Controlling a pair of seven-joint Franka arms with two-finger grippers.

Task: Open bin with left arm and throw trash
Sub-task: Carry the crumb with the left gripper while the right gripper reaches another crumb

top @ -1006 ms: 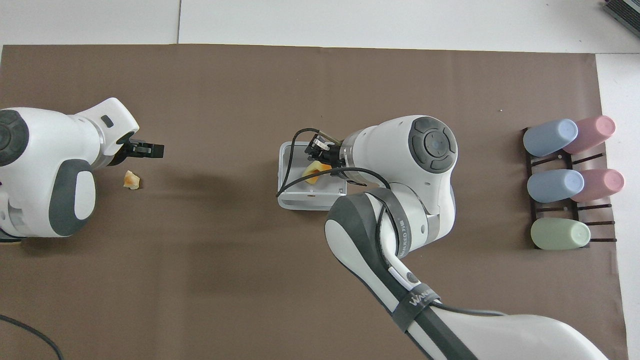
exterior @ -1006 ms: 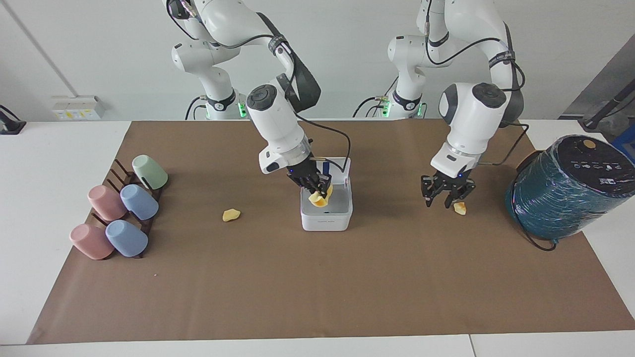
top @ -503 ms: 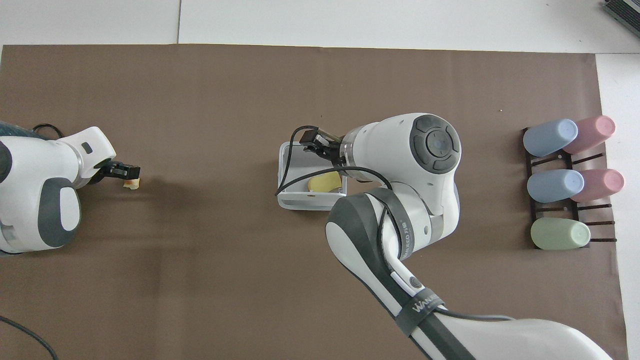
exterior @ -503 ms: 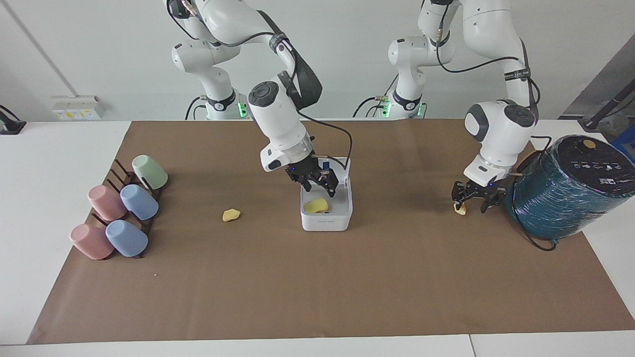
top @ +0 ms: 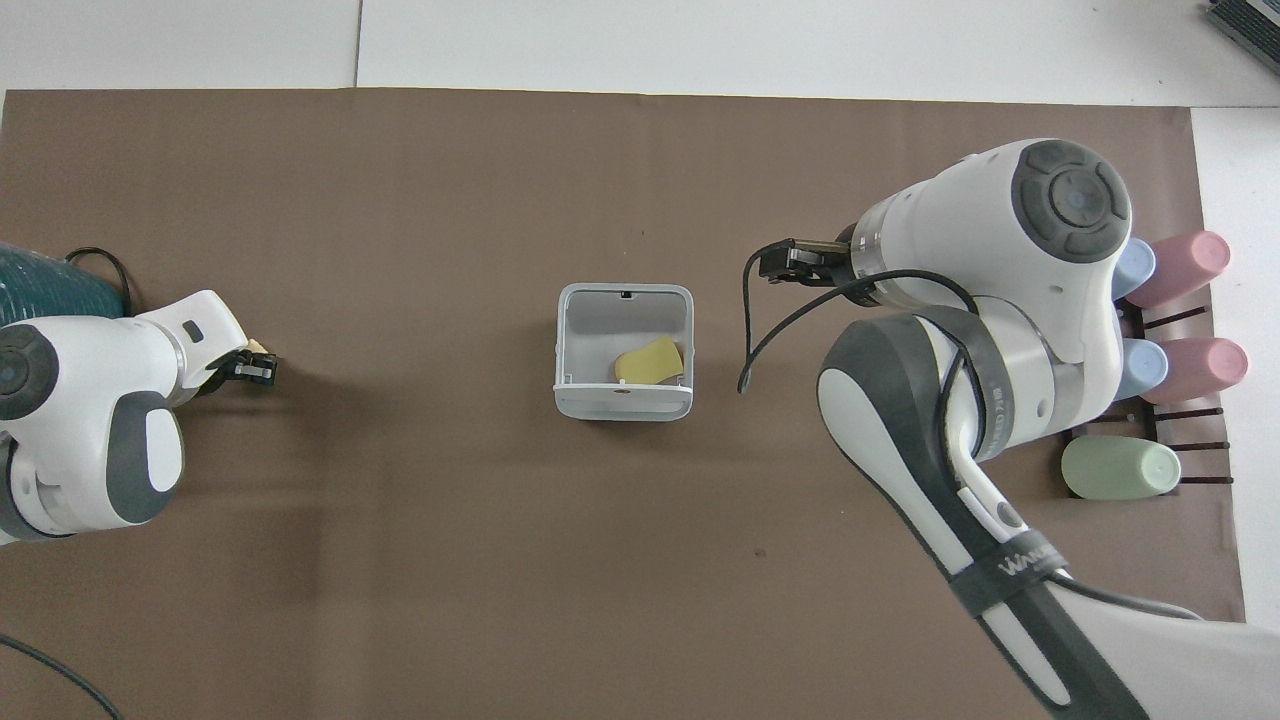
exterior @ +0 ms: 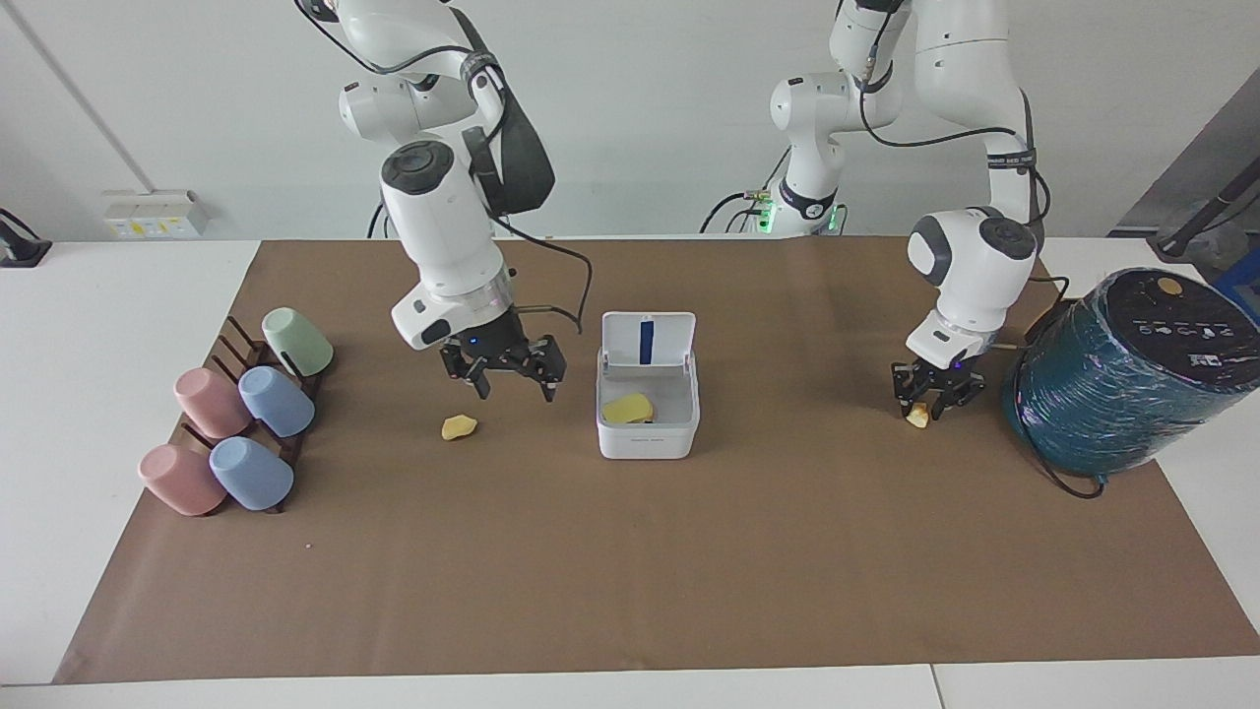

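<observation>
Bin (exterior: 648, 425) open mid-mat, lid up, pale yellow piece (exterior: 627, 408) inside. Right gripper (exterior: 512, 379) spread empty between bin and yellow lump (exterior: 459, 427), high above the latter. Left gripper (exterior: 925, 402) low, closing around orange lump (exterior: 917, 417) beside teal cylinder (exterior: 1122, 374).

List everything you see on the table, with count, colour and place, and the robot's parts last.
bin: one, white, lid open, mid-table.
pale yellow piece: one, inside the bin.
orange-yellow lumps: two, one on the mat between bin and cups, one at the left end effector's tips.
cups: five, two pink, two blue, one green, on a dark rack toward the right arm's end.
teal wrapped cylinder: one, toward the left arm's end.
brown mat: one, covering the table.
left end effector: low over its lump.
right end effector: open, over the mat beside the bin.
</observation>
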